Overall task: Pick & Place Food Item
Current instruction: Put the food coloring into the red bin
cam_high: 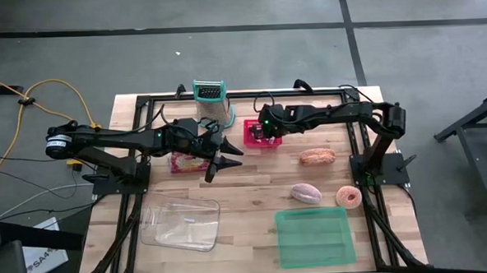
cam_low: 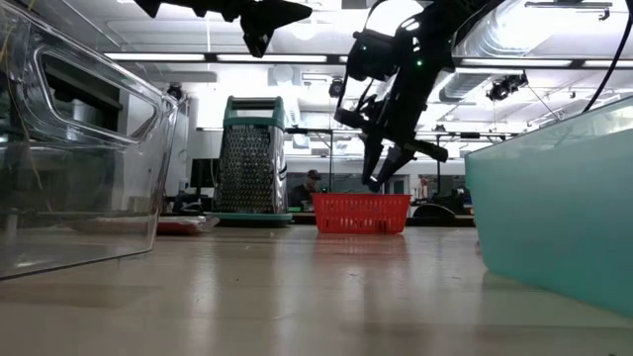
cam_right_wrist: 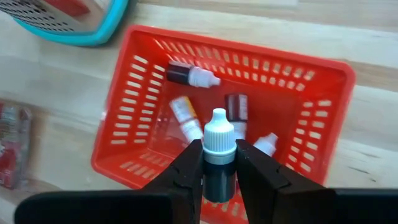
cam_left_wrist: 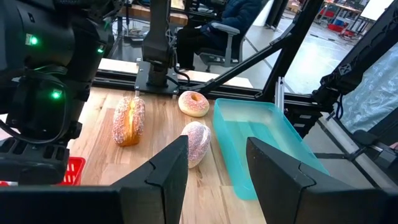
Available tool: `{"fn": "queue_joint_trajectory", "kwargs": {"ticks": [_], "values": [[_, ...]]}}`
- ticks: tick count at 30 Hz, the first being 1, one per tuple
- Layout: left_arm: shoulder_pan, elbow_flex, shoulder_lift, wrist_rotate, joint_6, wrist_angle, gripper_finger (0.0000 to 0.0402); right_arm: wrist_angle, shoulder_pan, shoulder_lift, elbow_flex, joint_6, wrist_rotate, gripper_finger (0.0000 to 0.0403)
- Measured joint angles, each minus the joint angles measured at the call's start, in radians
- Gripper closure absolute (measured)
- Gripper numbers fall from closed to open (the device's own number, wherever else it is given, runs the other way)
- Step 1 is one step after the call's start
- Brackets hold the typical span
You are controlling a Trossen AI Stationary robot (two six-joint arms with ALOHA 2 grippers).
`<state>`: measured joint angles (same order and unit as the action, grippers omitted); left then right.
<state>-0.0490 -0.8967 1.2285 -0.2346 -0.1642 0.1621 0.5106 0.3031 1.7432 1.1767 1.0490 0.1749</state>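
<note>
Right gripper (cam_right_wrist: 219, 163): clamped on a small dropper bottle (cam_right_wrist: 219, 158) with a dark body and white cap, held upright between the two fingers with the cap pointing up. It hangs directly over the red basket (cam_right_wrist: 311, 112), clear of the floor of it. Red basket: stands at the back-centre of the table (cam_high: 246, 194), just beside the box grater (cam_high: 211, 101); it holds at least four more small bottles lying on their sides at mixed angles. The held bottle's long axis runs along the fingers, so, judged from this, whichever way the move goes it calls for a straight rise or drop over the basket. Left gripper (cam_high: 220, 158): fingers parted and empty, hovering above the table beside a red packet (cam_high: 187, 161) and just left of the basket. Of the two arms, the right alone has anything in hand. Other stock: a sugared bun (cam_high: 317, 156), a second oval pastry (cam_high: 305, 192) and a doughnut (cam_high: 348, 197) lie on the right half of the table, well apart from both grippers; a green tray (cam_high: 314, 236) and a clear container (cam_high: 181, 226) sit at the front edge.
</note>
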Motion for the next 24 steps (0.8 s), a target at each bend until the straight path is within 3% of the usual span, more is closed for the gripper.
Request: {"fn": "queue_joint_trajectory", "kwargs": {"ticks": [24], "values": [[0.000,0.000,0.000,0.000,0.000,0.000,0.0244,0.062,-0.015,0.000,0.000,0.001,0.005,0.0330]]}}
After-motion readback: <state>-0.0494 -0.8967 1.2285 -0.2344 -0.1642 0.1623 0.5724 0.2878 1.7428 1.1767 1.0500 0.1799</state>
